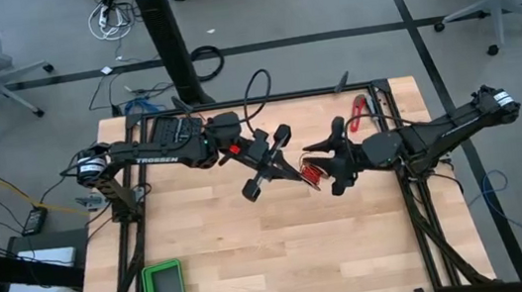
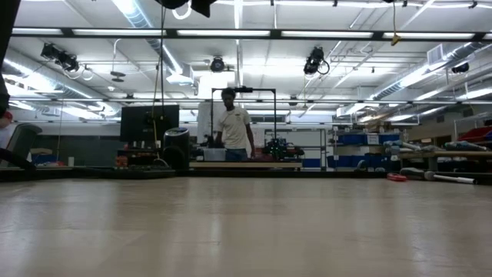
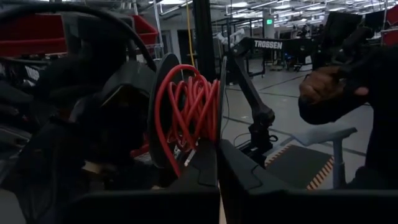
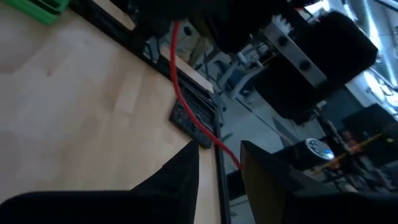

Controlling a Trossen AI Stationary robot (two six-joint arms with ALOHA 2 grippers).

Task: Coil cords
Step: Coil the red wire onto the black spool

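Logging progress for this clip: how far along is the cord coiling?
Mostly wound: the red cord already sits in several loops at the left gripper, held above the table. In hand: the shut left gripper pinches the strand. Left: a free length still stretches uncoiled between the arms.

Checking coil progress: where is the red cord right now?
In the high view, the red cord hangs as a small coil above mid-table, between the left pincer and the right pincer; the left wrist view shows its loops beside that pincer's shut fingers.
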